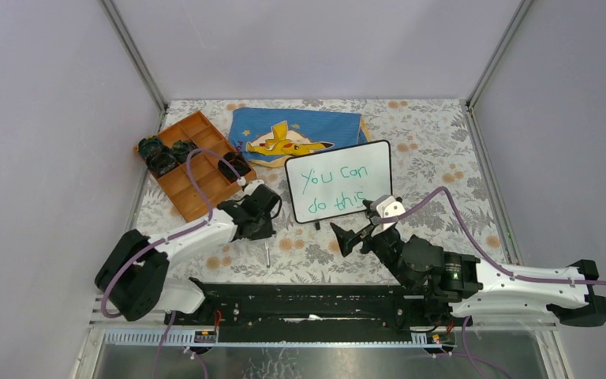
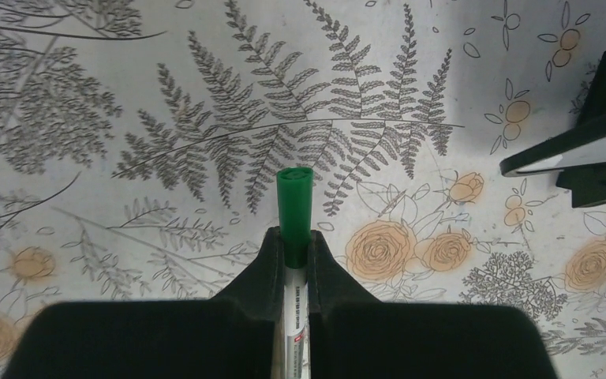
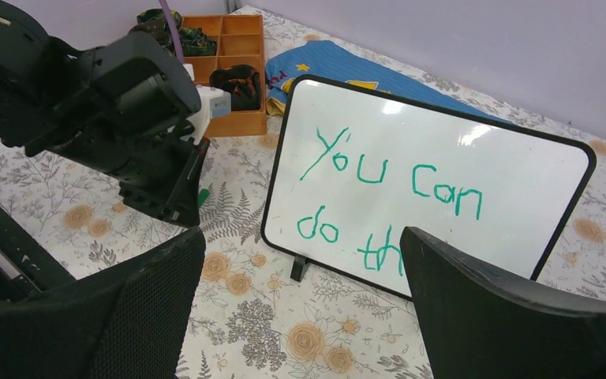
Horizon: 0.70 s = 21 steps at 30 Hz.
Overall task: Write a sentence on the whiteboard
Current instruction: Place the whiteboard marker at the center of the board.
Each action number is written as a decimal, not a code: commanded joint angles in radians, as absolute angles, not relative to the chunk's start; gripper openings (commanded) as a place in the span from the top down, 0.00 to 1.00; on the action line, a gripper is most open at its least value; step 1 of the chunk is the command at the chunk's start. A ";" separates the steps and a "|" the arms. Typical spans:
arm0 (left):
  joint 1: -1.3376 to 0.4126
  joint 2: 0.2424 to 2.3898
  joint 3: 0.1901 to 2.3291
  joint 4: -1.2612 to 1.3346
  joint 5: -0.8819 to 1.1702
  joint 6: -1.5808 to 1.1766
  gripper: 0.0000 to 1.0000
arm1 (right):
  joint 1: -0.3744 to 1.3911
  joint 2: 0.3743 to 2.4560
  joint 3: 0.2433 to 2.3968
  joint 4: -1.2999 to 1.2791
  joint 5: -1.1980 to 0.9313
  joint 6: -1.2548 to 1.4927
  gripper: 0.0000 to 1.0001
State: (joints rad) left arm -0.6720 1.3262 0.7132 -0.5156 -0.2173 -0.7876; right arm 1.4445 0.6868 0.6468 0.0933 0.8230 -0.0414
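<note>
Floral cloth carries whiteboard bearing green sentence.

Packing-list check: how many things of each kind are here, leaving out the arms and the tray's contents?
Whiteboard: 1
Blue cloth: 1
Orange tray: 1
Green marker, in left gripper: 1
Total: 4

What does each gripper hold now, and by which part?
Left gripper: the marker, pinched where its white barrel meets the green end. Right gripper: open, holding nothing.
</note>
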 commanded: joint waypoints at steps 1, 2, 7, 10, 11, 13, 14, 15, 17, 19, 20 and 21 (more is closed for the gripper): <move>-0.666 1.379 0.707 -0.401 -0.177 -0.787 0.99 | 1.448 0.667 0.649 0.092 0.864 -0.008 0.00; -0.665 1.386 0.706 -0.398 -0.177 -0.786 0.99 | 1.448 0.663 0.650 0.085 0.864 -0.007 0.00; -0.664 1.407 0.695 -0.384 -0.180 -0.784 0.96 | 1.448 0.639 0.641 0.077 0.872 -0.007 0.00; -0.663 1.433 0.687 -0.367 -0.175 -0.781 0.96 | 1.447 0.631 0.636 0.077 0.876 -0.012 0.00; -0.661 1.442 0.685 -0.362 -0.170 -0.780 0.95 | 1.448 0.632 0.634 0.077 0.876 -0.012 0.00; -0.661 1.456 0.679 -0.348 -0.157 -0.773 0.96 | 1.448 0.632 0.634 0.076 0.876 -0.010 0.00; -0.661 1.463 0.676 -0.342 -0.151 -0.772 0.95 | 1.448 0.631 0.633 0.074 0.876 -0.007 0.00; -0.661 1.468 0.672 -0.337 -0.150 -0.772 0.96 | 1.448 0.632 0.632 0.073 0.874 -0.006 0.00; -0.661 1.470 0.666 -0.327 -0.148 -0.773 0.95 | 1.448 0.632 0.629 0.070 0.868 0.007 0.00; -0.660 1.470 0.656 -0.320 -0.149 -0.774 0.95 | 1.448 0.634 0.627 0.066 0.865 0.024 0.00; -0.661 1.470 0.653 -0.319 -0.150 -0.775 0.94 | 1.448 0.635 0.627 0.065 0.867 0.028 0.00; -0.660 1.470 0.651 -0.319 -0.150 -0.775 0.93 | 1.449 0.636 0.627 0.061 0.867 0.032 0.00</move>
State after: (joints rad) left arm -0.6662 1.4414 0.6907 -0.3676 -0.1596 -0.7856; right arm 1.4445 0.6395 0.6247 0.0513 0.8478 -0.0029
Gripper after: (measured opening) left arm 0.092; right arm 0.995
